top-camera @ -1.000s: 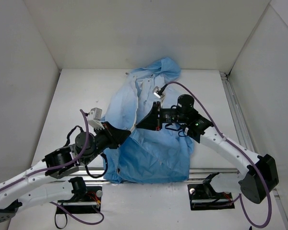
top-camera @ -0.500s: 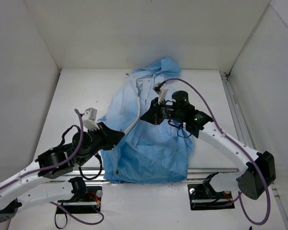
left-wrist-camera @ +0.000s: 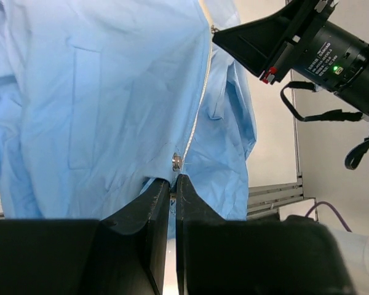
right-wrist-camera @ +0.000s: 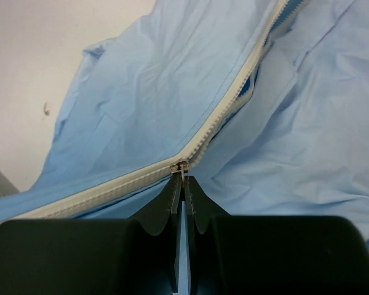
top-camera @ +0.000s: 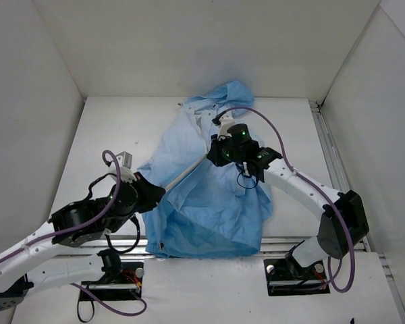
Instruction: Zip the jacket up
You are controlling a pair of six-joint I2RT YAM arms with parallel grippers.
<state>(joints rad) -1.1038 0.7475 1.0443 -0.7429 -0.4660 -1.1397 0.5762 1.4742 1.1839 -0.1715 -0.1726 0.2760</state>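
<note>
The light blue jacket (top-camera: 212,202) lies spread on the white table, hood toward the back wall. My left gripper (top-camera: 160,192) is shut on the jacket's bottom hem, just below a metal snap (left-wrist-camera: 177,161), with its fingertips (left-wrist-camera: 162,187) pinching the fabric. My right gripper (top-camera: 212,154) is shut on the zipper pull (right-wrist-camera: 183,166) higher up the front. The pale zipper tape (right-wrist-camera: 104,190) runs taut and joined from the hem to the slider. Beyond the slider the two sides (right-wrist-camera: 252,80) part. The right arm's gripper (left-wrist-camera: 258,40) also shows at the top of the left wrist view.
White walls enclose the table on three sides. A metal rail (top-camera: 329,158) runs along the right edge, and another (left-wrist-camera: 273,196) along the near edge by the arm bases (top-camera: 293,273). A purple cable (top-camera: 283,155) loops over the right arm.
My right gripper has slid the zipper pull up the jacket front toward the collar. My left gripper has drawn the hem slightly left and nearer, pulling the zipper line straight.
</note>
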